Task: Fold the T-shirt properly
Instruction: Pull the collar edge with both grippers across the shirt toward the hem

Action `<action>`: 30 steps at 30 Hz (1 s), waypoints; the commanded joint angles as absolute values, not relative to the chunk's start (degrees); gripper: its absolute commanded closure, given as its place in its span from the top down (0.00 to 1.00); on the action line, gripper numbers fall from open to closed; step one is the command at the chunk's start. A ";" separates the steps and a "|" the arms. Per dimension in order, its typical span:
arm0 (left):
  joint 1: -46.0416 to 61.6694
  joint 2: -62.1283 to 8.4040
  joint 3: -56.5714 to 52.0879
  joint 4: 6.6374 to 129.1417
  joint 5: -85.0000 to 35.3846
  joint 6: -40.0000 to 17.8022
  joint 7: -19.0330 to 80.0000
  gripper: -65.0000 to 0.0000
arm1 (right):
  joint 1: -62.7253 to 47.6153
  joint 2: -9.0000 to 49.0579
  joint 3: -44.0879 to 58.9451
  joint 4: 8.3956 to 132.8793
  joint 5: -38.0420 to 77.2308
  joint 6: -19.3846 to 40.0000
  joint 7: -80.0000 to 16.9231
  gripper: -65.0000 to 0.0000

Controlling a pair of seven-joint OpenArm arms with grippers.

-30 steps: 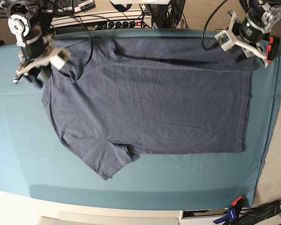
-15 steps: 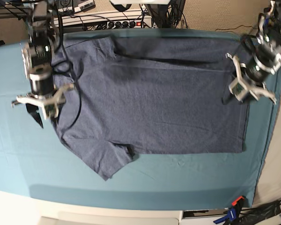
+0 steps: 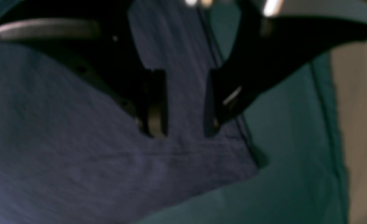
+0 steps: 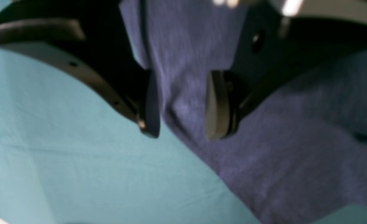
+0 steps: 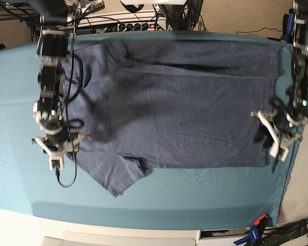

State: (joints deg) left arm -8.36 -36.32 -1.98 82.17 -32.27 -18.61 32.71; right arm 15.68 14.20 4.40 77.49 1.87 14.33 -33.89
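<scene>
The navy T-shirt point(image 5: 169, 107) lies flat on the teal cloth point(image 5: 195, 195), its far strip folded over and one sleeve pointing toward the near left. My right gripper point(image 5: 59, 144) hovers open over the shirt's left edge just above that sleeve. In the right wrist view the right gripper point(image 4: 180, 133) stands open with the T-shirt point(image 4: 279, 155) edge beneath it. My left gripper point(image 5: 273, 137) hangs open over the shirt's near right corner. The left wrist view shows the left gripper point(image 3: 183, 133) above that corner of the T-shirt point(image 3: 77, 161). Both views are blurred.
A power strip with cables point(image 5: 118, 23) runs behind the table's far edge. A blue clamp point(image 5: 254, 233) sits at the near right corner. The cloth's right edge point(image 5: 295, 169) lies close beside my left gripper.
Both arms have swept from the far corners toward the near side along the shirt's left and right edges. Their jaws stayed open. The shirt has not moved.
</scene>
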 commanded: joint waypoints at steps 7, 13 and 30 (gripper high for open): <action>-26.11 -33.15 -2.42 59.83 -34.81 -19.42 33.30 0.40 | 26.48 14.76 4.56 66.54 2.13 16.71 -32.49 0.39; -39.05 -30.94 -2.44 41.93 -34.76 -20.67 34.28 0.42 | 29.43 14.79 4.56 63.57 2.13 17.02 -32.23 0.39; -46.35 -30.65 -2.44 23.29 -34.74 -19.07 34.59 0.42 | 29.34 14.79 4.56 63.57 1.41 17.17 -31.62 0.39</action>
State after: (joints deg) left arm -44.51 -29.85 -2.22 22.48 -34.11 -18.92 35.11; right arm 27.46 14.13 4.45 62.61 1.34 17.21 -32.80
